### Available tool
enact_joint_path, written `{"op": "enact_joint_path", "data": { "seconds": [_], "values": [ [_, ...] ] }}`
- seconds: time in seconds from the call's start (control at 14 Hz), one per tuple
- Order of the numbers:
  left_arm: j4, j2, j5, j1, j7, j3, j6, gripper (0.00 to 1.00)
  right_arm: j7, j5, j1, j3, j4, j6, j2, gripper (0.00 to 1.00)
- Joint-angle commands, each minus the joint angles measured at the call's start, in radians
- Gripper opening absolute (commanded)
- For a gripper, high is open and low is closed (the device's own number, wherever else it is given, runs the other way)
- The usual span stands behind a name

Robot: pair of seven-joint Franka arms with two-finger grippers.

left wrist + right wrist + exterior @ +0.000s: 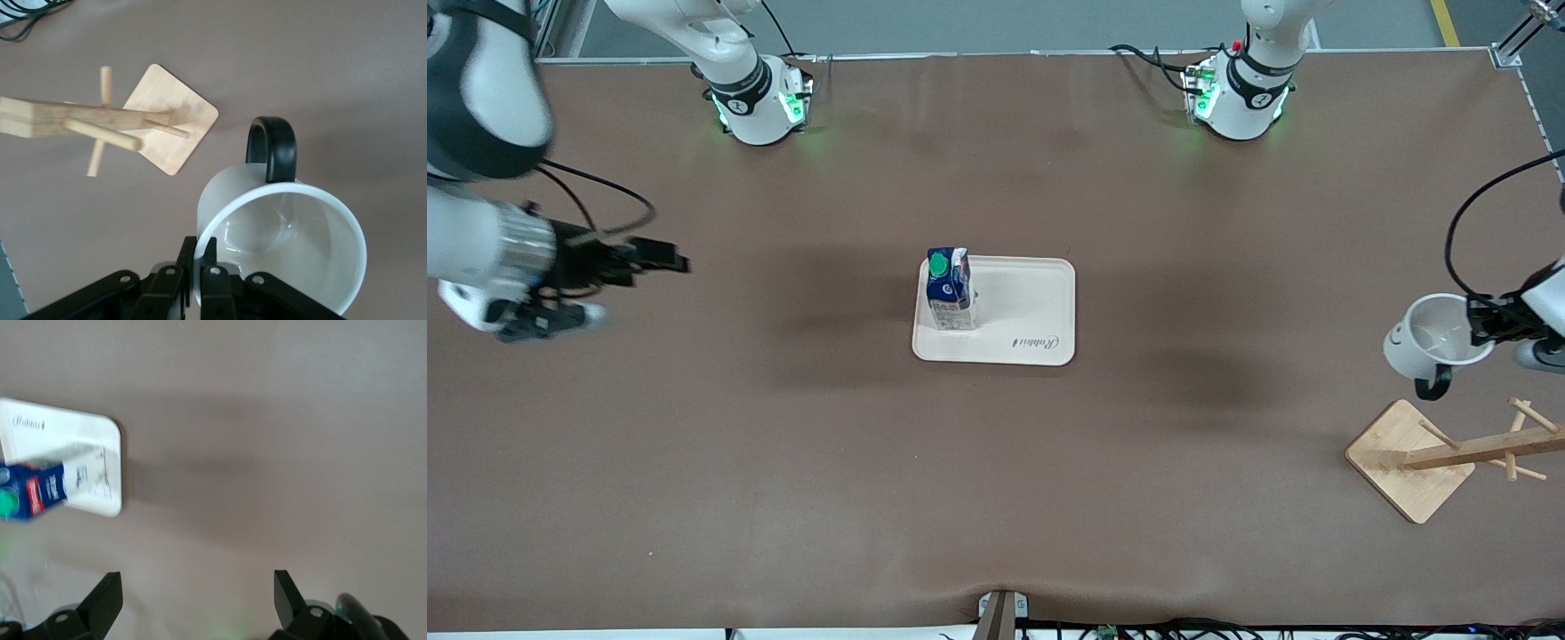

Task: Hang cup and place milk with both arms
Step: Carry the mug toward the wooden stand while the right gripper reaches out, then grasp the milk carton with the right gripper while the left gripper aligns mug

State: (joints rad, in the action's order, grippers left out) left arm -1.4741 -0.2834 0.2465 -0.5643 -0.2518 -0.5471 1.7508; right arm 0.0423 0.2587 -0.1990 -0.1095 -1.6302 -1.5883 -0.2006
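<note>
White smiley-face mug with a black loop handle (pixel 1430 342) hung clamped by its rim between the left gripper's (pixel 198 263) jaws, above the bamboo peg rack (pixel 1449 453). Right gripper (pixel 197 593) hovered spread and empty, well apart from the dark blue milk carton (pixel 949 289) standing on the cream tray (pixel 1032 311).

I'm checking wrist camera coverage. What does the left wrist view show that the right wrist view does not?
Only the left wrist view shows the white mug with a black loop handle, its rim pinched by the left gripper, over the wooden peg rack. Only the right wrist view shows the dark blue milk carton standing on the white tray, and the open right gripper. Both show the brown table.
</note>
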Motion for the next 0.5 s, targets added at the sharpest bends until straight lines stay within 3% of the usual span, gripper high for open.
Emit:
{"op": "enact_joint_path", "data": {
  "seconds": [0.0, 0.21, 0.43],
  "values": [
    [0.026, -0.01, -0.021, -0.045, -0.075, -0.008, 0.007, 0.0, -0.162, 0.014, -0.147, -0.003, -0.065, -0.103, -0.023, 1.0],
    [0.029, -0.028, -0.022, -0.077, -0.113, -0.008, 0.053, 0.0, -0.371, 0.017, -0.313, -0.003, -0.074, -0.182, -0.036, 1.0],
    [0.035, -0.043, -0.022, -0.089, -0.115, -0.008, 0.076, 0.0, -0.465, 0.019, -0.394, -0.003, -0.073, -0.289, -0.08, 1.0]
  ]
}}
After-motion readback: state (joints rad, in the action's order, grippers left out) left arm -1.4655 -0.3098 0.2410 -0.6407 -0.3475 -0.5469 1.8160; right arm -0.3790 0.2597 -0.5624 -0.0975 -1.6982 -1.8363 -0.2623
